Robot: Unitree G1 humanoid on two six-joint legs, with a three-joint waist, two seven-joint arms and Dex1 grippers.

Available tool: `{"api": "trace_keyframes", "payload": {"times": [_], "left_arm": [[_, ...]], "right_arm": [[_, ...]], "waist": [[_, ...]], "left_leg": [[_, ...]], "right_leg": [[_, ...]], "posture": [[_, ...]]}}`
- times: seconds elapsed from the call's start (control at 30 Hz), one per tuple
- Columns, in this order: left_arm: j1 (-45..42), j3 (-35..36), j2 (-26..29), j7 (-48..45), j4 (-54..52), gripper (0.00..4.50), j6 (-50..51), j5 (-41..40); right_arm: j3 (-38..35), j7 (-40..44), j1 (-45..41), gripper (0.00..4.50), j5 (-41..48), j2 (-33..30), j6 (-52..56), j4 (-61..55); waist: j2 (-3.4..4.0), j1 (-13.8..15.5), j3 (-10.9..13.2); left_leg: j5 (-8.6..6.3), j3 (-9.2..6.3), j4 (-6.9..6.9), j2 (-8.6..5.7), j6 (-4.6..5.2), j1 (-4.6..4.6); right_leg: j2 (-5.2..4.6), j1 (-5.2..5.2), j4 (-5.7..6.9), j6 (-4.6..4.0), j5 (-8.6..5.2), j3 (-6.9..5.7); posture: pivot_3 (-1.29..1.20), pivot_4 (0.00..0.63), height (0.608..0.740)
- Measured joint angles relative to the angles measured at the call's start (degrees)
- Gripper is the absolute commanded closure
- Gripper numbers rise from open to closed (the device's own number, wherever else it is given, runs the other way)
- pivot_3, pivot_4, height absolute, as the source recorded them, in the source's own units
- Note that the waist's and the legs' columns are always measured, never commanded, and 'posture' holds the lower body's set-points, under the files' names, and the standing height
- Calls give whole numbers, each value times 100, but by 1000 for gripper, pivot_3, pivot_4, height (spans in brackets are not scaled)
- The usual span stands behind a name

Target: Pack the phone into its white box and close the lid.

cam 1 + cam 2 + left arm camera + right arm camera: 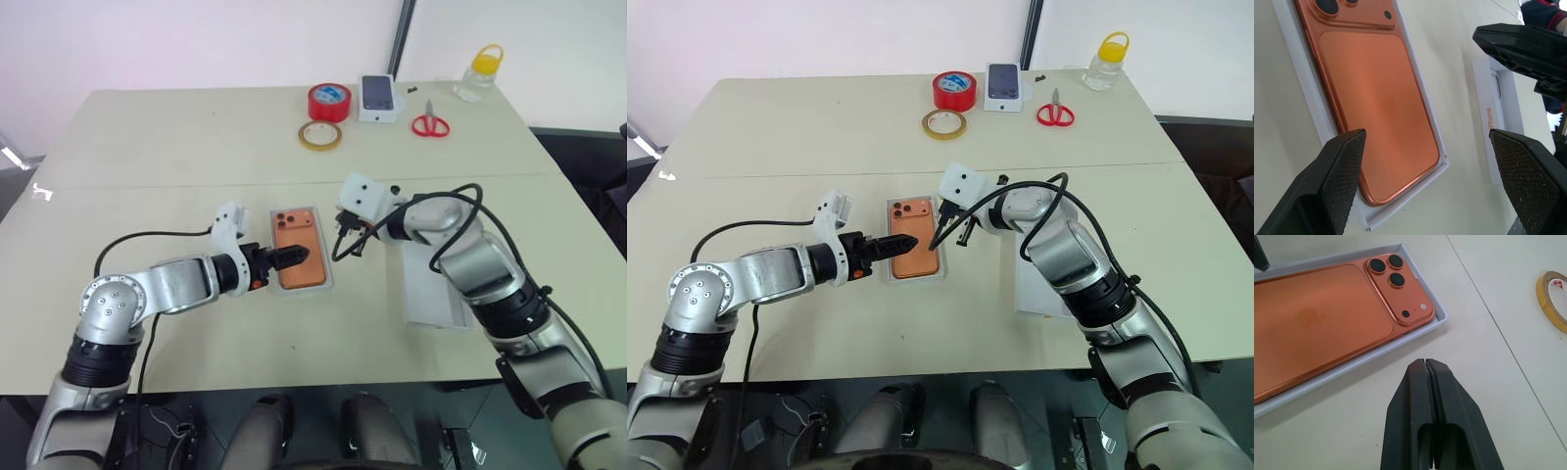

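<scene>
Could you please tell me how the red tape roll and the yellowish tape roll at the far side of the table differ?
The red tape roll is a thick, tall ring, while the yellowish tape roll is thin and low. The red tape roll lies farther from the robot, beside the small white box; the yellowish tape roll lies nearer, just in front of it. Both lie flat on the table, apart from each other.

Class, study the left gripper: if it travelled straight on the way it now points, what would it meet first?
Most likely the bare table right of the phone: the open left gripper points more sideways than down, past the phone. Depth is hard to judge.
</scene>
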Motion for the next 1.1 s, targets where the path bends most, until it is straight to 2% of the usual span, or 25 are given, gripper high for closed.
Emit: {"api": "trace_keyframes", "payload": {"times": [0.1, 0.17, 0.2, 0.27, 0.37, 0.47, 0.5, 0.7, 0.9, 1.1], "left_arm": [[69, 277, 150, -410, -3, 267, -230, 627], [68, 423, 490, -747, 17, 267, -307, 1327], [67, 409, 671, -961, 15, 501, -314, 1684], [68, 266, 1037, -1485, 6, 1125, -345, 2531], [52, -231, 1349, -2444, 8, 2581, -356, 3691], [-25, -700, 1357, -3201, 51, 4193, -352, 4493], [-140, -849, 1320, -3427, 140, 4461, -355, 4739], [-861, -1377, 903, -4536, 706, 4461, -352, 5869], [-1294, -1889, 585, -5538, 925, 4461, -259, 6619], [-1645, -2177, 144, -6037, 1164, 4461, -153, 7285]], "right_arm": [[-3, -23, 13, 4500, 1, -6, 0, 17], [-5, -22, 64, 4500, 4, -22, -1, 34], [-4, -11, 88, 4500, 17, -21, -1, 60], [7, 7, 169, 4500, 42, -25, -35, 101], [233, 7, 211, 4500, -6, -9, -85, 298], [367, -20, 213, 4500, -45, -7, -90, 498], [410, -23, 213, 4500, -79, -4, -93, 549], [694, -68, 217, 4500, -248, 165, -115, 660], [829, -44, 222, 4500, -348, 209, -102, 627], [825, 54, 334, 4500, -389, 66, 139, 316]], "waist": [[1, 3, 0], [3, 0, 2], [3, 2, 2], [5, 9, 3], [7, 12, 4], [7, 15, 7], [7, 18, 8], [6, -21, 8], [6, -3, 8], [6, 25, 8]], "left_leg": [[0, 0, -2, 0, 0, 0], [0, 0, -4, 0, 0, 0], [0, 0, -4, 0, 0, 0], [0, 0, -6, -2, 0, 0], [0, 0, -7, -2, 0, 0], [0, 0, -8, -2, 0, -1], [0, 0, -8, -2, 1, -1], [0, -1, -12, -1, 1, -1], [0, -3, -8, -2, 1, -2], [-1, -5, -4, -4, 2, -3]], "right_leg": [[0, 0, 0, 0, 0, -1], [0, -1, 0, -1, 0, 0], [1, 0, -2, -1, 0, 0], [0, 1, -5, -1, 0, 0], [-2, 1, -6, -1, -1, -1], [-2, 0, -6, -1, -1, -1], [-2, 0, -6, -1, 0, -2], [-1, -3, -6, -1, 0, -2], [-1, -1, -4, 0, 0, -5], [-3, 2, -5, 1, 0, -6]], "posture": [[0, 150, 740], [0, 150, 740], [0, 150, 740], [0, 150, 740], [0, 150, 740], [0, 150, 740], [0, 150, 740], [0, 150, 740], [0, 150, 740], [0, 150, 740]]}}
